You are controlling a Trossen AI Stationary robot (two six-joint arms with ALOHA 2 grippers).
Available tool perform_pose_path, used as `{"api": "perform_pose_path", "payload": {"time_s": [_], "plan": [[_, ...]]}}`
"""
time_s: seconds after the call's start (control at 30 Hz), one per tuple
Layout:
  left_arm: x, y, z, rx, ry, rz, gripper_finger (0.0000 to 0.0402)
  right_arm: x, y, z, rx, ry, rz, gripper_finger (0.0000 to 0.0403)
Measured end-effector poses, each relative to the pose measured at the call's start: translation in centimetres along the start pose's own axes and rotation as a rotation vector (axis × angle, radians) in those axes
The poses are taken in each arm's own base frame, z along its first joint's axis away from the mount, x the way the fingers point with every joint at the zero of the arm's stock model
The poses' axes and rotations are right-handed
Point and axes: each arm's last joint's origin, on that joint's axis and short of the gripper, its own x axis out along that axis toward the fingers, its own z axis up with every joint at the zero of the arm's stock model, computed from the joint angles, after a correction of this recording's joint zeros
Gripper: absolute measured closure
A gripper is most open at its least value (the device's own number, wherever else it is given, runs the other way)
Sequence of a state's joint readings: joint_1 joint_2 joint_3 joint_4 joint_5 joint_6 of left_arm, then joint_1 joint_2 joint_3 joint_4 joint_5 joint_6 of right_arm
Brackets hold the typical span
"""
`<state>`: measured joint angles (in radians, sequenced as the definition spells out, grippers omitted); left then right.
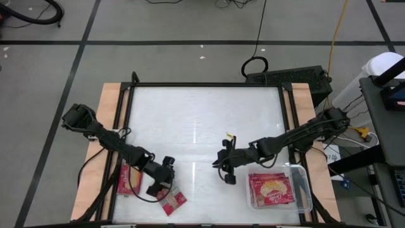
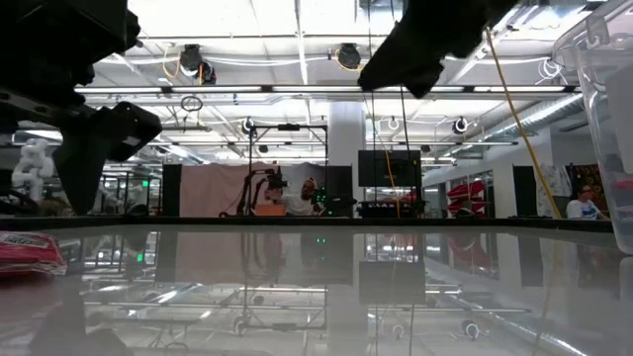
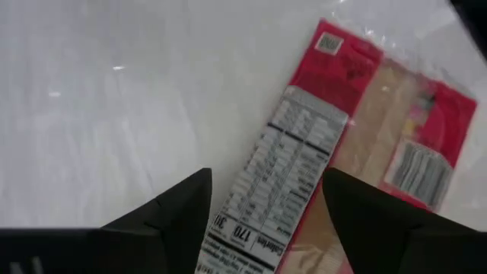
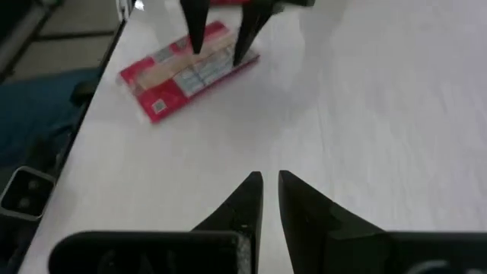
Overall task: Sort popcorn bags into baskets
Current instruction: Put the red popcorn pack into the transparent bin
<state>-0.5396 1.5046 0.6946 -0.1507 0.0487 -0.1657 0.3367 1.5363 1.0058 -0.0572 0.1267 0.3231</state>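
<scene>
Left gripper [image 3: 266,209] hangs spread over a popcorn bag [image 3: 335,160] at the table's near-left edge; a shallow pinch could slip. Right gripper [image 4: 270,199] pressed together, empty, beside the basket [image 1: 302,187].

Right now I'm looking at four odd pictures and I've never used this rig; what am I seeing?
Two dark robot arms work at a white table. One picture looks straight down, one sits at table height, and two ride on the wrists. The left claw stands open just above a red popcorn bag lying back side up near the table's front edge; nothing is held. A small pile of bags lies beside that arm. The right claw is shut and empty over the middle. The clear bin on the right already holds bags.
</scene>
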Motion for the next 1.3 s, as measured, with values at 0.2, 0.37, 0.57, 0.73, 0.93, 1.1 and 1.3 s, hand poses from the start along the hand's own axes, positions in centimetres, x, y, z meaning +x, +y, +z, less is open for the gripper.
{"api": "perform_pose_path", "payload": {"time_s": [0.2,0.37,0.57,0.73,0.93,1.1,1.3], "plan": [[0.3,0.2,0.0,0.024,0.007,-0.048,0.0166,0.8,-1.0,-1.7,0.008,-0.159,0.037,0.0368],[1.4,0.1,-0.6,0.059,0.063,-0.072,0.0186,0.9,-1.3,-2.6,0.009,-0.187,0.044,0.0368],[2.4,0.2,-0.8,0.125,0.084,-0.078,0.0231,0.9,-1.4,-2.4,-0.031,-0.212,0.035,0.0368],[2.3,0.2,-0.7,0.228,0.068,-0.082,0.0320,0.7,-1.5,-1.7,-0.067,-0.286,0.012,0.0368],[1.1,0.5,-0.5,0.251,0.044,-0.029,0.0392,0.6,-1.7,-1.2,-0.043,-0.345,-0.032,0.0368],[-1.0,0.7,0.2,0.276,-0.014,0.101,0.0398,0.5,-2.0,-0.8,0.020,-0.397,-0.086,0.0368],[-3.8,1.3,0.7,0.326,-0.068,0.353,0.0398,0.3,-2.2,-0.4,0.045,-0.450,-0.156,0.0368]]}}
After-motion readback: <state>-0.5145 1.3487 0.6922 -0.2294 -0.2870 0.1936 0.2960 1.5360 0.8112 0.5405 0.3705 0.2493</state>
